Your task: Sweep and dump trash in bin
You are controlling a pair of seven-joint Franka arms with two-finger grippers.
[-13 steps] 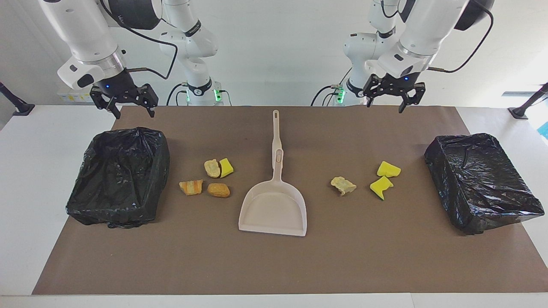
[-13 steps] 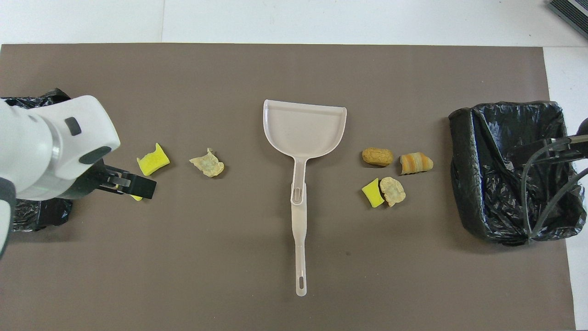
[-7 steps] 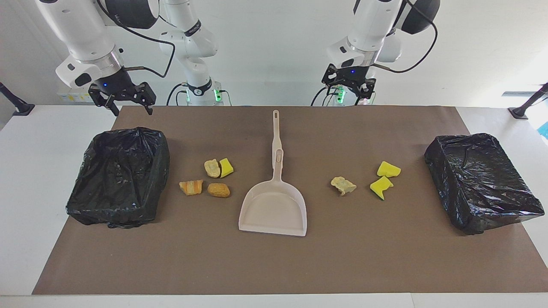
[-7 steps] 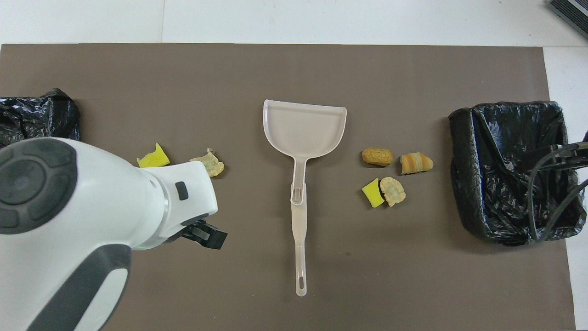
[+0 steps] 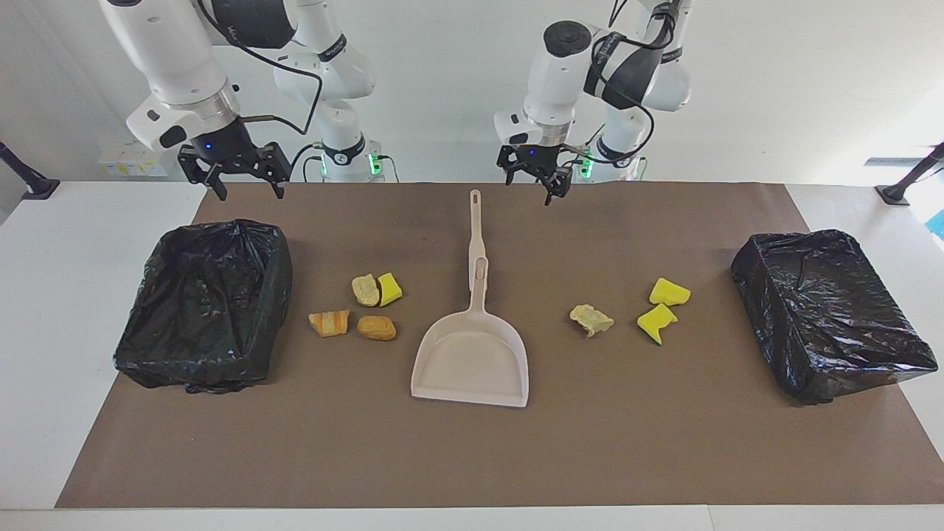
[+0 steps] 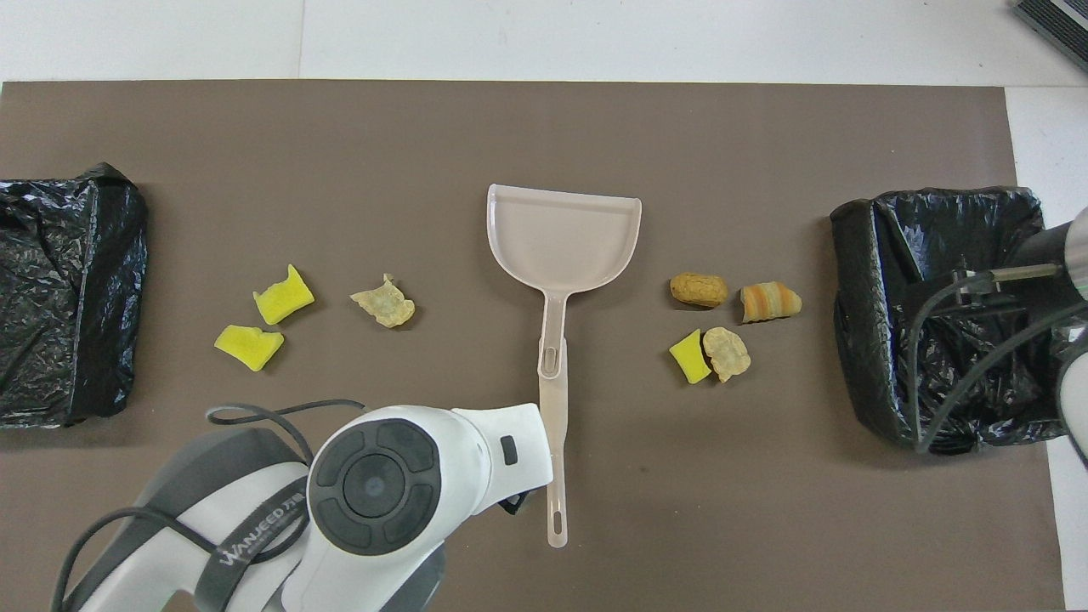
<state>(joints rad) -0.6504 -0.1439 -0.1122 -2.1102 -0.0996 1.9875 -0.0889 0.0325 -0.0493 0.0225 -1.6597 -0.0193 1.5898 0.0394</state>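
Observation:
Seven trash scraps lie on the brown mat. Toward the right arm's end are a pale lump (image 5: 365, 289), a yellow sponge chunk (image 5: 390, 287), a striped orange lump (image 5: 329, 322) and a tan lump (image 5: 377, 327). Toward the left arm's end are a pale scrap (image 5: 590, 319) and two yellow sponge chunks (image 5: 670, 292) (image 5: 656, 323). The beige dustpan (image 5: 472, 365) lies between the groups, with a long thin handle (image 5: 476, 221) running toward the robots. No bristles show. My left gripper (image 5: 529, 188) hangs open and empty just beside that handle's end. My right gripper (image 5: 250, 195) is open and empty high over the bin at its end of the mat.
Two bins lined with black bags stand at the mat's ends, one at the right arm's end (image 5: 206, 302) and one at the left arm's end (image 5: 830, 310). In the overhead view the left arm's wrist (image 6: 399, 484) covers the mat beside the handle.
My left arm has swung from the bin at its end toward the middle, to the long handle's end, and turned its gripper. My right gripper has shifted slightly toward the middle. Nothing on the mat moved.

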